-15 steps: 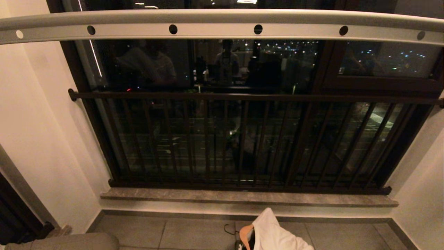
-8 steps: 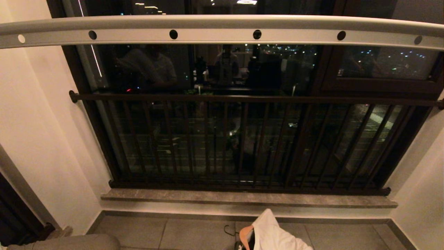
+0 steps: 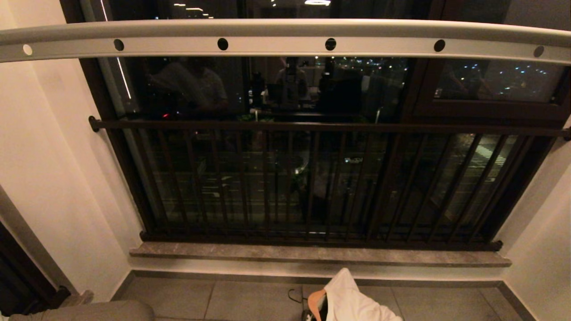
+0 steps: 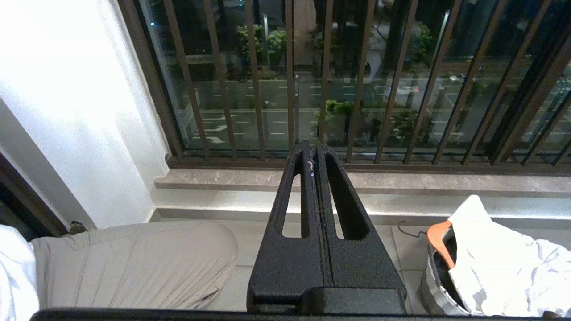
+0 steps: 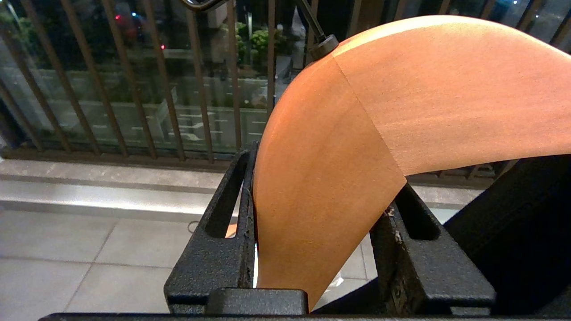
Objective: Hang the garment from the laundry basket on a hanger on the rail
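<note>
The pale grey rail (image 3: 276, 44) with round holes spans the top of the head view; neither gripper shows there. At the bottom edge stands the laundry basket (image 3: 307, 316), with a white garment (image 3: 352, 303) heaped in it and an orange wooden hanger (image 3: 316, 299) leaning on its rim. The left wrist view shows the basket (image 4: 430, 285), the garment (image 4: 495, 263) and that hanger (image 4: 439, 240) to one side of my left gripper (image 4: 313, 149), which is shut and empty. My right gripper (image 5: 323, 174) is shut on another wooden hanger (image 5: 401, 89) by one arm.
A dark brown barred window railing (image 3: 312, 178) stands behind the rail above a stone sill (image 3: 223, 250). Grey trousers of a person (image 4: 134, 263) are at the left on the tiled floor. A dark shape (image 5: 513, 232) beside the right fingers cannot be identified.
The whole head view shifted a little, so the rail sits slightly lower in the picture: the camera moved. Nothing in the scene has moved.
</note>
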